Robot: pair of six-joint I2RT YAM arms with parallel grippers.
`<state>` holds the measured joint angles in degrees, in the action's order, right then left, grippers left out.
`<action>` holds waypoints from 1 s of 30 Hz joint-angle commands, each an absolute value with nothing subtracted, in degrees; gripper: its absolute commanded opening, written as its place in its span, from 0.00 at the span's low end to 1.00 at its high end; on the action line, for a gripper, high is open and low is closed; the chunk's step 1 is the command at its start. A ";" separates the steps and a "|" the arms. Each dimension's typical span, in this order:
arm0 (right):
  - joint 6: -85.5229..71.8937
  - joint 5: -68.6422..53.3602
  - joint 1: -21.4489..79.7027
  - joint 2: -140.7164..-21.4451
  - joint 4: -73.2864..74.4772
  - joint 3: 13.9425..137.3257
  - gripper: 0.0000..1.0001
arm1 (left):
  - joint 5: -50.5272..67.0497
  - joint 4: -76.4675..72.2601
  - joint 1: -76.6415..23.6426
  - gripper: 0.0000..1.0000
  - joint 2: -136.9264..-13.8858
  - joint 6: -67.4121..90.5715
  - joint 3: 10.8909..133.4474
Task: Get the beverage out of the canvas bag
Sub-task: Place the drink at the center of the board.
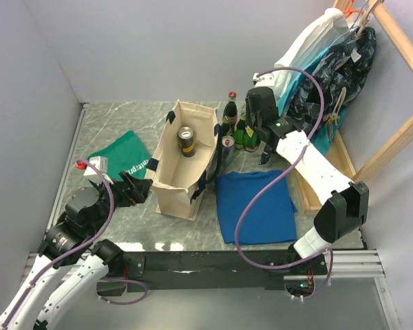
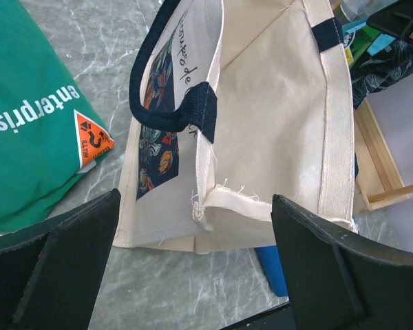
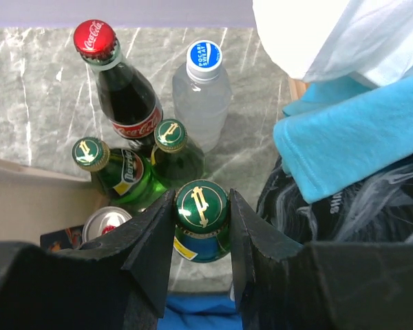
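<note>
Inside the canvas bag (image 1: 173, 196), can (image 1: 186, 141) in full view; left gripper (image 2: 196, 206) spread; right gripper (image 3: 202, 201) pinches green bottle (image 3: 201, 237).

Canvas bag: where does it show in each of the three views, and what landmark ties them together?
Top external: bag at centre, top open.
Left wrist: bag fills centre and upper right.
Right wrist: only a beige strip of bag at lower left, beside the right claw closed on a green bottle.
Shared landmark: blue cloth beside the bag, in all three.
</note>
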<state>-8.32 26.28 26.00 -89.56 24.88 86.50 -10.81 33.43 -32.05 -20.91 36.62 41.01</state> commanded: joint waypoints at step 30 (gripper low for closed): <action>-11.78 27.51 25.58 -88.94 -10.54 68.99 0.00 | -10.11 31.03 -31.03 0.96 -22.06 35.51 41.84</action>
